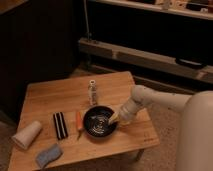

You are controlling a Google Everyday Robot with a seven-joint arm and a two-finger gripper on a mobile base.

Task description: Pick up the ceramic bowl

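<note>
Your tool (116, 118) sat at the right rim of the bowl (100, 122), a round, shallow, glossy black dish with faint pale rings inside, resting on the wooden bench (55, 97). You couldn't tell how the tool was set. Just beyond the bowl from the tool lay a slim orange stick (78, 121), then a flat black bar (60, 125), a pale cup (27, 134) on its side and a soft blue-grey sponge (48, 155). A small clear bottle (92, 92) stood upright behind the bowl.

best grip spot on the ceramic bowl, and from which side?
Probably the right rim of the ceramic bowl: it sits upright, shallow and wide, so only the thin edge suits a pinch. The gripper is already at that rim; the carrot crowds the left.
</note>
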